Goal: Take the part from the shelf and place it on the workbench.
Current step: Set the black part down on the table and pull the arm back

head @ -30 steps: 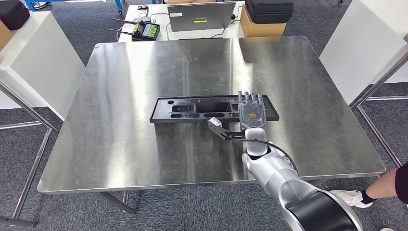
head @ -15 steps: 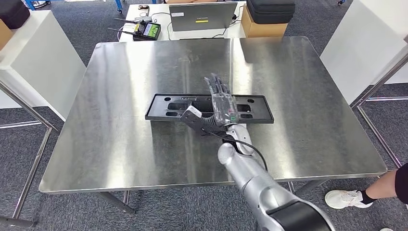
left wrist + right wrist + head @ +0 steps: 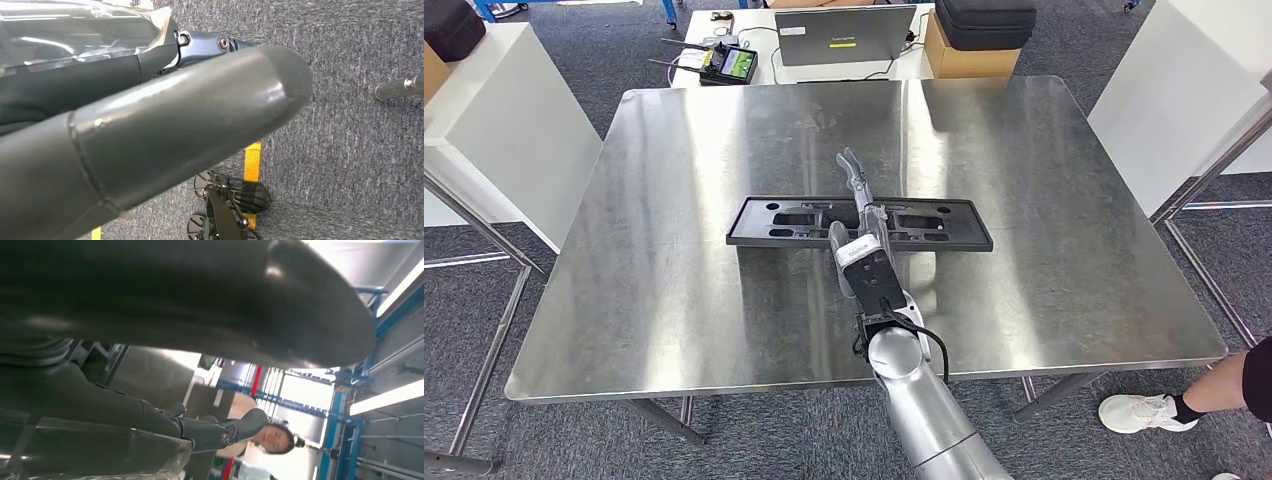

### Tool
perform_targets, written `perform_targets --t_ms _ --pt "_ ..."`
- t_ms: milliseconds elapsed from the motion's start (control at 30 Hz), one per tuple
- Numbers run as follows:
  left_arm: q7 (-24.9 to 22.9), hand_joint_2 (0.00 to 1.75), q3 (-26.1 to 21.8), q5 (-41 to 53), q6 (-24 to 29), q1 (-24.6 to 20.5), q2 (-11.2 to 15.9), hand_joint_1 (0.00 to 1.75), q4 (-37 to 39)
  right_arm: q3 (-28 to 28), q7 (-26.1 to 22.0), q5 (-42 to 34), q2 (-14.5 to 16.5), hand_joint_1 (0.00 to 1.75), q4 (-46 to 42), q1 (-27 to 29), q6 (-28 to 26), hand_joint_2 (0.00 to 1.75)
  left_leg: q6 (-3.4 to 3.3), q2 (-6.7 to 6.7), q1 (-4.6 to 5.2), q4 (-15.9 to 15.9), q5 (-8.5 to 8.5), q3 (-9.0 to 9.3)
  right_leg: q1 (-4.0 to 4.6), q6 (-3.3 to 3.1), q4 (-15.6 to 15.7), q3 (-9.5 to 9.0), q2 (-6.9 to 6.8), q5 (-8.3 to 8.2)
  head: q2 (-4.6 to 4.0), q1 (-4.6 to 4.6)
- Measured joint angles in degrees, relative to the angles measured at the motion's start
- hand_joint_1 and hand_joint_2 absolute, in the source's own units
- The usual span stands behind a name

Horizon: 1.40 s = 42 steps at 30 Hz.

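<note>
Nearest the robot, the silver right arm (image 3: 914, 390) is reaching up over the front edge of the steel surface (image 3: 674, 290). The right hand (image 3: 861, 215) is stretching edge-on across the part (image 3: 784, 222), its fingers (image 3: 852, 168) pointing toward the far side. The fingers are lying straight and apart, holding nothing. Whether the hand is touching the part or hanging just above it, I cannot tell.

The part, a long flat black plastic piece with cut-outs, is lying flat near the middle of the surface, its long side running left to right.

At the right, near the front corner of the surface, a person's leg and white shoe (image 3: 1146, 410) are standing on the grey carpet.

In the left wrist view, the left hand (image 3: 150, 125) is hanging over the carpet, its thick grey thumb and a darker finger showing close up; how its fingers are set I cannot tell.

Beyond the far edge of the surface, a white table (image 3: 764, 65) is carrying a laptop (image 3: 842, 33), a handheld controller (image 3: 724, 63) with a green screen and a cardboard box (image 3: 959, 58) with a black case (image 3: 984, 20) on top. White cabinets are standing to either side.

In the right wrist view, a person (image 3: 272, 437) is sitting in the background among blue racks.
</note>
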State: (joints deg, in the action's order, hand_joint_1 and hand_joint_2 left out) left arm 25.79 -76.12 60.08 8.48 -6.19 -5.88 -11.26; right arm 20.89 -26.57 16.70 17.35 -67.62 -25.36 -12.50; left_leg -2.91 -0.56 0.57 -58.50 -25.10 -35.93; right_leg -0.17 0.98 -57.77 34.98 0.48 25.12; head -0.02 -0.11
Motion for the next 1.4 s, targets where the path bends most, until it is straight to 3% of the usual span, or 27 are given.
perform_targets --t_ms 133,267,367,600,833,1100,1167,1300,1333,1367,1400 --pt "-0.19 0.0 -0.08 -0.56 0.33 0.05 0.04 0.0 0.0 1.69 -1.7 -12.34 -0.78 0.0 -4.11 3.08 8.6 0.0 0.01 -0.02 -0.01 -0.01 -0.01 0.02 0.01 0.0 0.0 -0.02 -0.01 0.01 0.0 -0.01" --pt "-0.33 0.0 -0.95 -2.12 1.9 0.24 0.04 0.0 0.0 4.63 -5.84 -28.75 -3.52 0.0 -14.67 11.69 20.55 0.0 0.11 -0.1 -0.01 -0.01 -0.12 0.03 0.0 -0.13 0.0 -0.06 -0.05 0.14 0.0 0.0" --pt "-1.15 0.0 -1.55 -2.58 3.24 0.28 0.01 0.0 0.0 5.59 -7.09 -32.99 -6.6 0.0 -22.36 18.06 25.62 0.0 0.1 -0.06 0.0 -0.01 -0.27 0.06 0.0 -0.12 0.02 -0.08 -0.04 0.24 0.0 -0.01" --pt "-1.74 0.0 -2.75 -3.06 6.1 0.34 -0.43 0.0 0.0 1.68 -8.42 -34.92 -11.34 0.0 -31.31 29.68 27.76 0.0 0.04 -0.05 0.07 -0.01 -0.45 0.22 -0.01 -0.07 0.06 -0.24 0.0 0.32 0.0 0.0" --pt "-1.49 0.0 -2.79 -1.5 6.81 0.46 -0.65 0.0 0.0 -4.32 -8.52 -37.23 -11.85 0.0 -34.39 34.92 29.2 0.0 -0.04 -0.03 0.16 -0.06 -0.53 0.35 -0.09 -0.05 0.11 -0.39 0.03 0.32 0.0 -0.01" --pt "-0.83 0.0 -2.74 -1.13 7.15 0.46 -0.71 0.0 -0.03 -8.4 -8.53 -37.53 -11.88 0.0 -35.66 37.53 29.64 0.0 -1.28 0.03 0.45 0.38 -0.7 1.13 -0.49 0.61 0.31 -1.0 0.04 0.54 0.0 -0.04" --pt "-0.77 0.0 -2.74 -1.11 7.18 0.45 -0.83 0.0 -0.04 -8.75 -8.53 -37.54 -11.89 0.0 -35.97 37.55 29.75 0.0 -1.75 0.18 0.09 1.5 -0.17 2.06 -0.3 0.67 -1.49 -0.44 -0.02 1.72 0.0 0.03" --pt "0.15 0.0 -2.74 -0.97 7.18 0.44 -0.92 0.0 -0.04 -9.82 -8.34 -38.17 -11.93 0.0 -36.08 37.96 29.86 0.0 -2.13 0.36 -0.07 2.01 0.12 2.47 -0.61 0.28 -13.95 4.98 -0.08 7.63 0.0 0.11" --pt "0.41 0.0 -2.73 -0.93 7.18 0.45 -0.92 0.0 -0.04 -10.2 -8.16 -38.4 -11.9 0.0 -36.03 38.03 29.91 0.0 -2.08 0.36 -0.1 1.98 0.12 2.43 -0.79 0.63 -14.88 5.23 -0.09 7.87 0.0 0.1" --pt "0.44 0.0 -2.73 -0.92 7.27 0.45 -0.92 0.0 -0.04 -10.52 -7.86 -38.53 -11.84 0.0 -35.92 37.97 29.96 0.0 -1.97 0.35 -0.16 1.93 0.1 2.41 -0.99 1.19 -13.47 4.24 -0.12 7.22 0.0 0.11" --pt "0.27 0.0 -2.72 -0.92 7.49 0.46 -0.93 0.0 -0.04 -10.77 -7.56 -38.51 -11.74 0.0 -35.74 37.78 30.01 0.0 -1.77 0.33 -0.24 1.82 0.05 2.42 -1.24 1.82 -10.03 2.18 -0.17 5.98 0.0 0.12"
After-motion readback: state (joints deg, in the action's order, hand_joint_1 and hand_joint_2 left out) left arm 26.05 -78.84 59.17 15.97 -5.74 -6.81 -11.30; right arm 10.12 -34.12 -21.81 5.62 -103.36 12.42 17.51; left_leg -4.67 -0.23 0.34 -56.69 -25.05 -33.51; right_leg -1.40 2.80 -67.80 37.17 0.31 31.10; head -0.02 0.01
